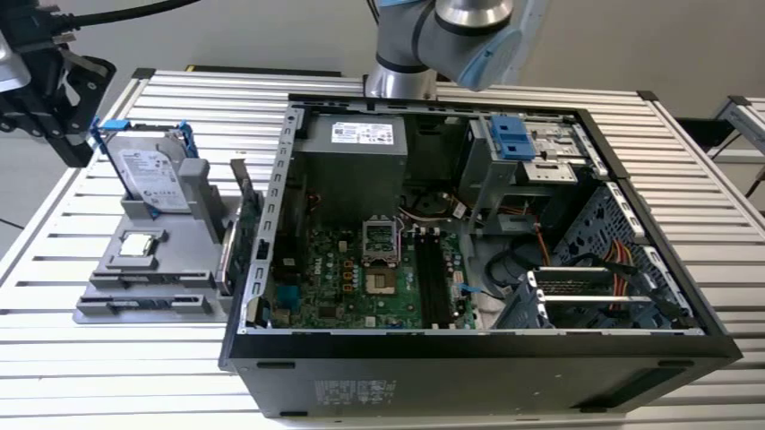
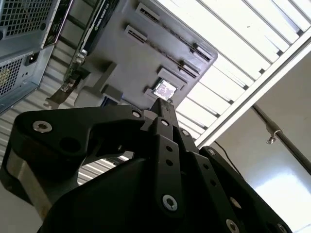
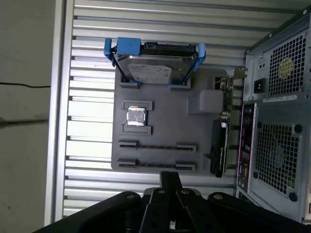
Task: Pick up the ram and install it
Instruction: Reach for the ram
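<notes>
The ram is in view. In both wrist views my black gripper [image 3: 170, 175] [image 2: 163, 104] has its fingertips pressed together with nothing between them. It hangs over the near edge of a grey fixture tray [image 3: 170, 121] [image 1: 156, 296], close to two long holder slots [image 3: 158, 146] that each hold a ram stick. In the exterior view the open computer case [image 1: 478, 358] lies on the slatted table, and the motherboard's black memory slots [image 1: 431, 278] run beside the processor socket. The arm [image 1: 442, 36] rises behind the case.
On the tray stand a silver hard drive in a blue bracket [image 3: 153, 68] [image 1: 156, 175] and a small processor chip [image 3: 136, 117] [image 1: 140, 244]. An expansion card [image 3: 218, 145] [image 1: 245, 233] stands on edge between tray and case. My black gripper hangs at the exterior view's far left.
</notes>
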Motion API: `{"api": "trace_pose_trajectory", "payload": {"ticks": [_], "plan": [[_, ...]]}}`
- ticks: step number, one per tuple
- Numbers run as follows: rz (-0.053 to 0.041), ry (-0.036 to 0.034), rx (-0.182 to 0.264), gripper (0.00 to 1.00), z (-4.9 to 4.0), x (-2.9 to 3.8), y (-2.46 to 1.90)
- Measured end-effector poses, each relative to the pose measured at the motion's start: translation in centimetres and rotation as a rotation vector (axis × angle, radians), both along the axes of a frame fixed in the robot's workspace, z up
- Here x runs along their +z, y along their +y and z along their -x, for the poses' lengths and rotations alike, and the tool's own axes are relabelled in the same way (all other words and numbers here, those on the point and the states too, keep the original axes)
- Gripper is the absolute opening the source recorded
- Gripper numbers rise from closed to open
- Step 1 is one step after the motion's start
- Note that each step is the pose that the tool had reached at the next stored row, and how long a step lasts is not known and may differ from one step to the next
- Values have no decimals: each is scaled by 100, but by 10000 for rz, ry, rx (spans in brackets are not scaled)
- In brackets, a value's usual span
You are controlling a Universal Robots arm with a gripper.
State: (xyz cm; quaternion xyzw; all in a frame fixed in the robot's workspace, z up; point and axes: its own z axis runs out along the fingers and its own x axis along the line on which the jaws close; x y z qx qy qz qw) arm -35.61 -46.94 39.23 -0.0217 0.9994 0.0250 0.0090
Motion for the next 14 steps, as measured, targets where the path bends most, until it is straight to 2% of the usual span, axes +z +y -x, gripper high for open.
{"api": "trace_pose_trajectory", "payload": {"ticks": [8, 14], "plan": [[0, 0, 1, 0, 14, 0, -51], [1, 1, 0, 0, 19, 0, -110]]}}
